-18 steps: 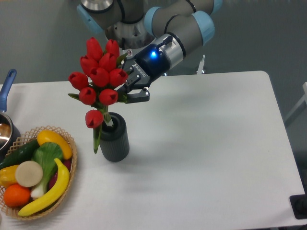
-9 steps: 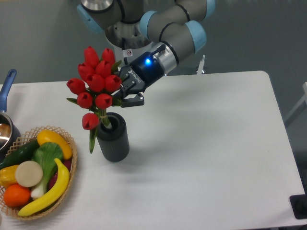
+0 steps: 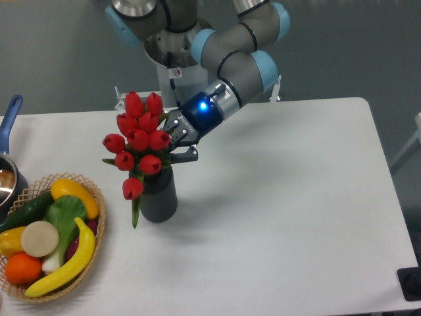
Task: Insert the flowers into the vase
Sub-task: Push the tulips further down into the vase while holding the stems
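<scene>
I've lowered the flowers (image 3: 139, 141) since a second ago; stems now sit down in the vase (image 3: 158, 197) mouth. My gripper (image 3: 179, 141) stays clamped on the bunch. Release comes next, probably.

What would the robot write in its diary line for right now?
gripper: shut on flowers | flowers: stems in vase | vase: upright | step: release pending

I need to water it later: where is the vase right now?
The vase stands left of centre on the table, just right of the basket, under the flowers that the gripper holds.
</scene>
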You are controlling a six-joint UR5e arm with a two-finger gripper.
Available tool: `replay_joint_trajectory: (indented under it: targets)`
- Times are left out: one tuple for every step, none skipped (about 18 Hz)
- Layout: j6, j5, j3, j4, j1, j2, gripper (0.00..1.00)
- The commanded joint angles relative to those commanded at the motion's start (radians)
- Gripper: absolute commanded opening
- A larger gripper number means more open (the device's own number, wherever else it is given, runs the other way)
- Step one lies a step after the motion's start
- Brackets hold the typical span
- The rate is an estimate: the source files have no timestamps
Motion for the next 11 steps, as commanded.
replay_joint_trajectory:
  targets:
    - [0.0,0.0,-0.006,0.0,0.0,0.002,0.47]
    - [0.0,0.0,-0.011,0.0,0.0,0.003,0.56]
    - [-0.002,0.0,-0.012,0.0,0.002,0.003,0.66]
    - [-0.003,0.002,-0.012,0.0,0.002,0.003,0.71]
    - [-0.008,0.003,-0.014,0.0,0.002,0.005,0.81]
    - [-0.008,0.009,-0.015,0.0,0.003,0.006,0.9]
    - [-0.009,0.026,-0.018,0.0,0.003,0.006,1.0]
    - [-0.009,0.04,-0.022,0.0,0.005,0.008,1.0]
    - [-0.009,0.046,-0.025,0.0,0.006,0.008,1.0]
    - [-0.009,0.048,-0.026,0.0,0.008,0.009,1.0]
    - [-0.008,0.049,-0.028,0.0,0.009,0.011,1.0]
